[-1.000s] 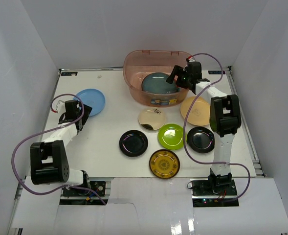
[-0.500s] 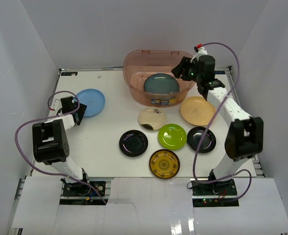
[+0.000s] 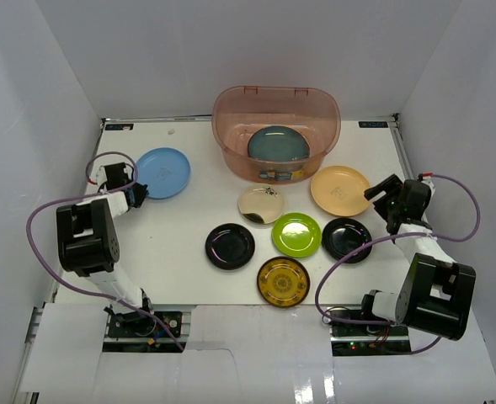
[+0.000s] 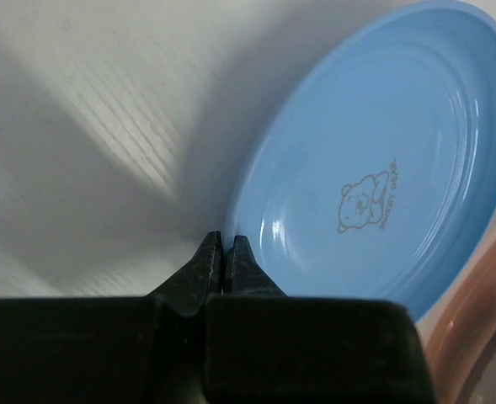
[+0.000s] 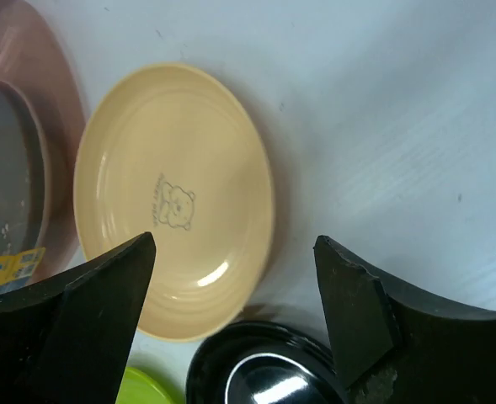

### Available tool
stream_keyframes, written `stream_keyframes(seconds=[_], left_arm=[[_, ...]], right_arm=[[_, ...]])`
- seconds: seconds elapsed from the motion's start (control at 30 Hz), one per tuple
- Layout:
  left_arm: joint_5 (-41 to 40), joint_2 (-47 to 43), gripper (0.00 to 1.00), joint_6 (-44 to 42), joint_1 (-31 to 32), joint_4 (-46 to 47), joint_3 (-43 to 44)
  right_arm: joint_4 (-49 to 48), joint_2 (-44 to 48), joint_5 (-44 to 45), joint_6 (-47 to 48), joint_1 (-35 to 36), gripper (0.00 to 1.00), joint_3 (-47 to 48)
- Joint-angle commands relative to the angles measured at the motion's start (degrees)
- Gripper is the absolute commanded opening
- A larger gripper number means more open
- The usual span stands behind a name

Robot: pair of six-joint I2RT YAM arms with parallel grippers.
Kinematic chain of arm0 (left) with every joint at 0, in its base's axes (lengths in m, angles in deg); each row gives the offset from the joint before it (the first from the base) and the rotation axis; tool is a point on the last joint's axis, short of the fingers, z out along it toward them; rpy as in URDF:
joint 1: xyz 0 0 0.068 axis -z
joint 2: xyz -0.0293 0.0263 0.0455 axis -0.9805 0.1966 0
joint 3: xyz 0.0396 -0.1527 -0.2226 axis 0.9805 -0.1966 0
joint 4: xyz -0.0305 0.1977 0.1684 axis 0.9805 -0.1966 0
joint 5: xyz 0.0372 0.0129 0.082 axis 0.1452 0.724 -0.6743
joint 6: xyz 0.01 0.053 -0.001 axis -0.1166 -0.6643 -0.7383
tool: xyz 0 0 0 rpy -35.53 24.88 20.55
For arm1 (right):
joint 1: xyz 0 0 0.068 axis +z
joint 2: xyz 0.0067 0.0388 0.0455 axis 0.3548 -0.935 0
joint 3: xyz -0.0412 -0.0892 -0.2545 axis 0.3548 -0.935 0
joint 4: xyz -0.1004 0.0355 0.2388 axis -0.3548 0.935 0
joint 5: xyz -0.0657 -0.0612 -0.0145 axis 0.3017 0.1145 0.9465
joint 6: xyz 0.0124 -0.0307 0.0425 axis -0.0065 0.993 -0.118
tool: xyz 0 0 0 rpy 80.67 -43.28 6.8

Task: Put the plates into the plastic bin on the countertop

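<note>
The light blue plate [image 3: 165,172] [image 4: 374,168] lies at the countertop's [image 3: 189,215] left. My left gripper [image 3: 135,193] [image 4: 222,242] is shut on its near rim, one finger inside the plate and one outside. The plastic bin [image 3: 231,143] stands at the back with a dark teal plate [image 3: 278,143] in it. My right gripper [image 3: 382,195] [image 5: 235,244] hangs open over the right edge of the pale orange plate [image 3: 340,190] [image 5: 172,202], holding nothing. Cream [image 3: 261,204], lime green [image 3: 296,235], gold [image 3: 283,281] and two black plates [image 3: 230,246] [image 3: 346,239] lie in the middle.
White walls close in the countertop on the left, back and right. In the right wrist view a black plate [image 5: 264,370] sits just below the pale orange one and the bin [image 5: 12,126] is at the left edge. Purple cables loop beside both arms.
My left gripper has shut on the light blue plate's rim, and the plate has shifted slightly. My right arm has pulled back from the bin to the pale orange plate, jaws open.
</note>
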Motion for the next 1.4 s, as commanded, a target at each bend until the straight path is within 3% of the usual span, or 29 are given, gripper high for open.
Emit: stream_keyframes(seconds=[0.0,0.2,0.37,0.57,0.7,0.83,0.93,1.03,1.1,1.37], left_arm=[[7.6,-9.1,0.00,-1.0,-0.2,1.3,0.4],[10.9,-27.1,0.00,-1.4,3.1,3.0,1.8],[6.7,-27.0,0.00,-6.5,18.0,-0.2,12.0],[2.6,-12.6,0.00,-10.6,29.4,-7.1,27.9],[-1.5,-2.4,0.00,-13.0,34.3,-9.9,37.9],[-2.0,9.0,0.00,-16.1,37.2,-15.7,51.6],[-2.2,17.4,0.00,-17.5,38.4,-20.4,61.9],[-2.1,23.6,0.00,-19.0,39.2,-24.4,69.7],[-1.8,26.6,0.06,-19.4,39.5,-25.2,72.6],[0.5,27.6,0.50,-18.8,39.5,-25.1,72.7]], right_arm=[[-6.9,1.2,-0.9,-1.6,-1.2,0.82,0.0],[-5.4,-5.8,-0.3,-1.7,-2.3,0.80,1.0],[-11.4,-12.3,-4.6,-4.0,-2.3,0.66,-0.2],[-14.3,-17.7,-7.1,-4.9,-2.3,0.59,0.8],[-15.6,-20.5,-9.1,-6.4,-2.3,0.44,1.2],[-17.2,-20.7,-10.0,-8.3,-2.3,0.16,0.9],[-16.1,-18.0,-9.0,-8.8,-2.3,0.08,1.2],[-15.1,-13.2,-6.8,-9.1,-2.7,0.08,0.5],[-13.7,-8.6,-5.7,-9.3,-3.2,0.08,0.5],[-7.9,8.0,-3.2,-7.7,-4.8,0.08,6.6]])
